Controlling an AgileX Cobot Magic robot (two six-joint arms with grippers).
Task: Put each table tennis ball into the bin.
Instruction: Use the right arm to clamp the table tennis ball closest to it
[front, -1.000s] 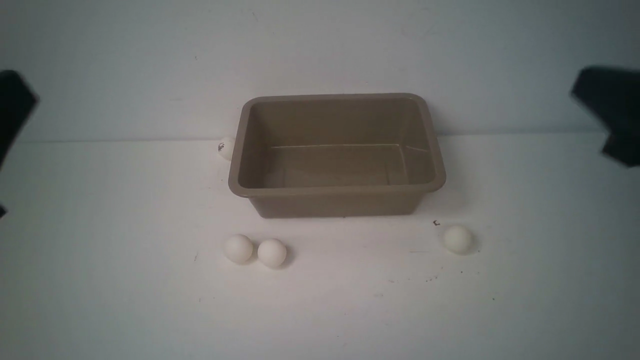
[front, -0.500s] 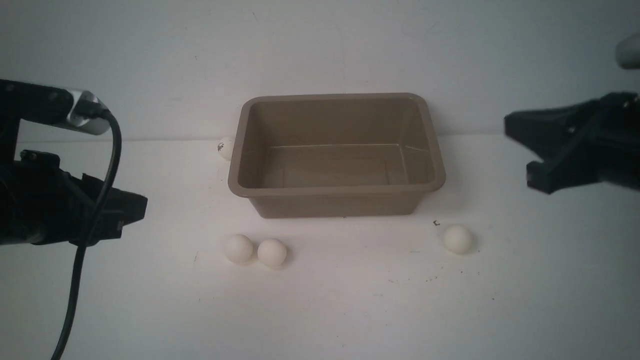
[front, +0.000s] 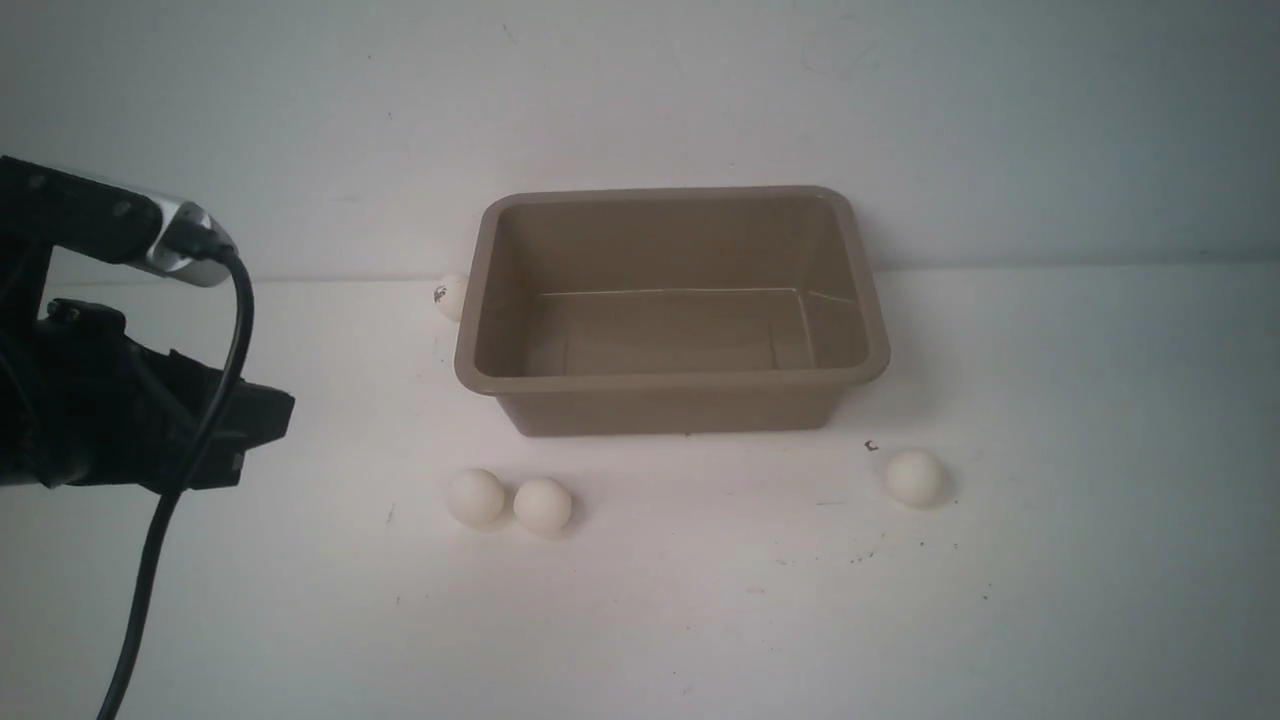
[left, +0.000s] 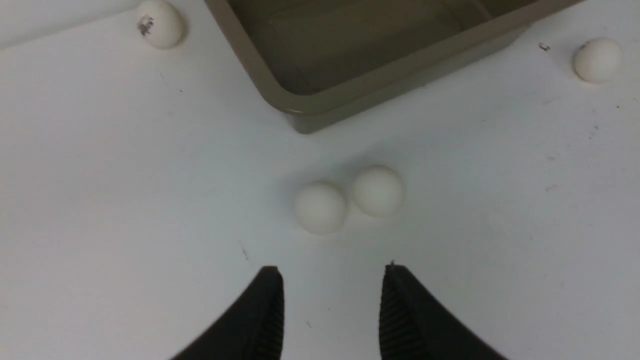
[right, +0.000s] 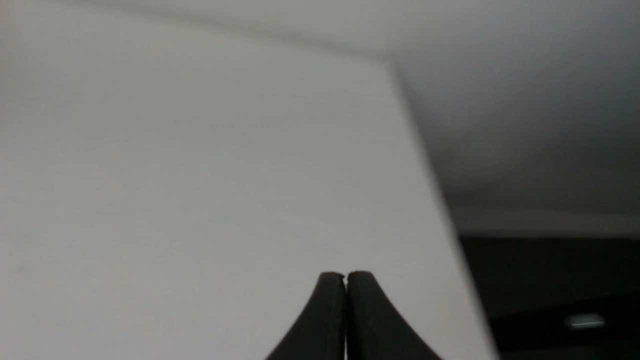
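A white table (front: 700, 620) ran back to a plain pale wall (front: 640, 90). The taupe bin (front: 670, 382) stood centred toward the table's far edge. Four white table tennis balls lay on the table outside it. The left ball of the pair (front: 475, 497) and the right ball of the pair (front: 543, 503) sat touching or almost so, before the bin's front left corner. The lone ball (front: 914, 477) was off its front right corner, and the logo ball (front: 452, 296) was a little clear of its left wall near the back. The left claw (left: 331, 272) hung over the table's left side, ribbed jaws parted and empty, pointing at the pair but apart from them. The right claw (right: 346, 276), seen only in its wrist view, had its jaws pressed together on nothing.
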